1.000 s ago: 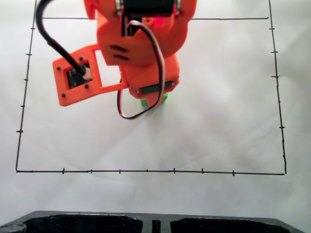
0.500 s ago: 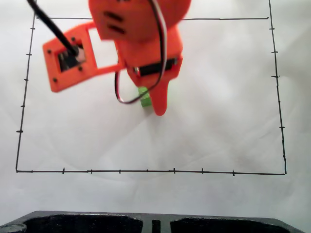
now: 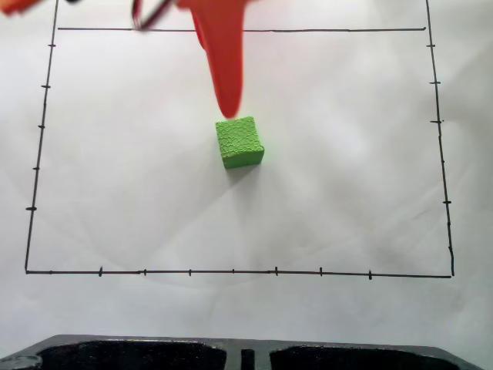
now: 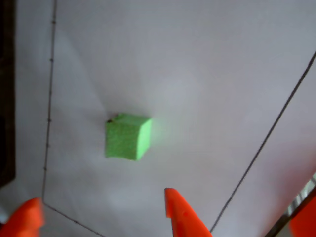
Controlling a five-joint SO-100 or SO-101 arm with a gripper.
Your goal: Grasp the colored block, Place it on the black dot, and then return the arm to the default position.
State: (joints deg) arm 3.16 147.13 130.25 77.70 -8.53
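The green colored block (image 3: 239,142) rests flat on the white sheet near the middle of the drawn rectangle, with nothing touching it. In the wrist view the block (image 4: 127,137) lies just left of centre, and a tiny dark speck shows at its upper left corner; the rest of the black dot is hidden. The orange arm has risen to the top of the fixed view, where one tapered finger (image 3: 223,69) points down with its tip just above the block's far edge. My gripper (image 4: 101,195) is open, its two orange tips spread at the bottom of the wrist view with nothing between them.
A thin black rectangle with tick marks (image 3: 231,271) frames the white sheet. A black moulded base (image 3: 154,354) runs along the bottom edge of the fixed view. A dark strip (image 4: 6,98) borders the left side of the wrist view.
The arm has lifted off the block and drawn back toward the top of the fixed view. The block, held low a second ago, now sits free on the sheet.
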